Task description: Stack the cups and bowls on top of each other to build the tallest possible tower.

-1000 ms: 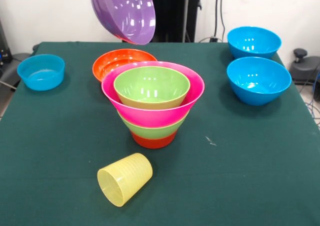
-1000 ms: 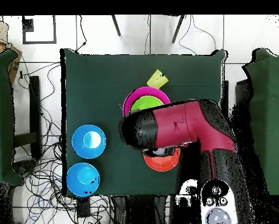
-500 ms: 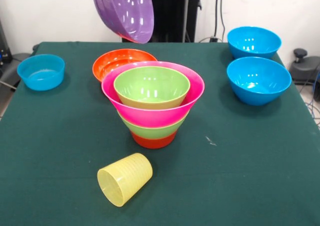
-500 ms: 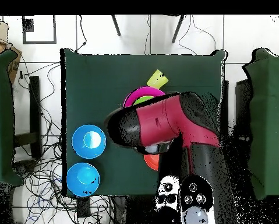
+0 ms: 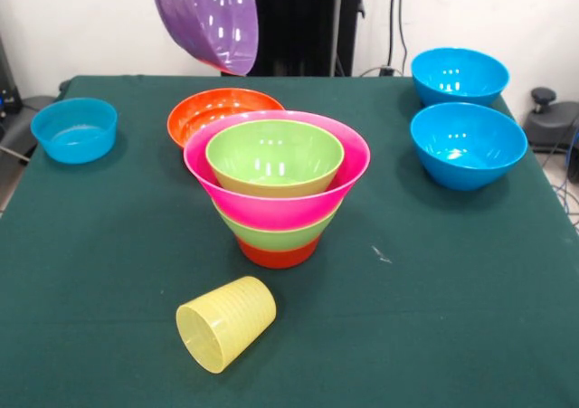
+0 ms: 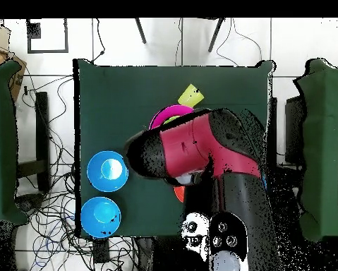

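A wide purple bowl [image 5: 206, 14] hangs tilted in the air at the top of the front view, above and behind the tower. My gripper is out of the front view above it and holds it up. The tower [image 5: 276, 200] stands mid-table: a small orange base [image 5: 279, 255], a lime green bowl [image 5: 271, 234], a flaring pink bowl, and a second lime green bowl [image 5: 274, 155] nested inside. The pale-yellow ribbed cup [image 5: 226, 322] lies on its side in front of the tower. In the overhead view my arm [image 6: 192, 148] covers most of the tower and the pink rim [image 6: 164, 113] peeks out.
An orange bowl [image 5: 213, 109] sits just behind the tower. Two blue bowls [image 5: 459, 73] [image 5: 468, 144] stand at the right side, and a smaller blue bowl [image 5: 74, 129] at the left edge. The green cloth table [image 5: 434, 290] is bare at the front right.
The purple bowl has drifted left and slightly up in the front view. In the overhead view the arm has swung further over the tower.
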### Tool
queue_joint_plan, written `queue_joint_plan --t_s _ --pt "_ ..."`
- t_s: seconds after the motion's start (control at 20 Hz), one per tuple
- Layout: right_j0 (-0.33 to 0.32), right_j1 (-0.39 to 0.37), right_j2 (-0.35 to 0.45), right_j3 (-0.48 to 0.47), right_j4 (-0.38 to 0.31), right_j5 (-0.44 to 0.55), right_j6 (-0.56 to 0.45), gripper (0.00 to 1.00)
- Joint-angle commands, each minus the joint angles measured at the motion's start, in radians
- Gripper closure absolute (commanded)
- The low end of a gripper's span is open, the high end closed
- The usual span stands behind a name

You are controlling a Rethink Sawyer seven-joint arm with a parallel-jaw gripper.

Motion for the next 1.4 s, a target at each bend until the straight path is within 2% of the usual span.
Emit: queue_joint_plan --t_s 0.05,0.3,1.0,1.4 --pt "0.045 0.035 -0.03 -0.03 -0.129 0.109 -0.132 1.0" --pt "0.082 0.05 -0.052 -0.026 -0.181 0.118 -0.089 1.0" --pt "0.171 0.096 -0.108 -0.059 -0.253 0.158 -0.012 1.0" --pt "0.228 0.097 -0.164 -0.029 -0.25 0.149 0.05 1.0"
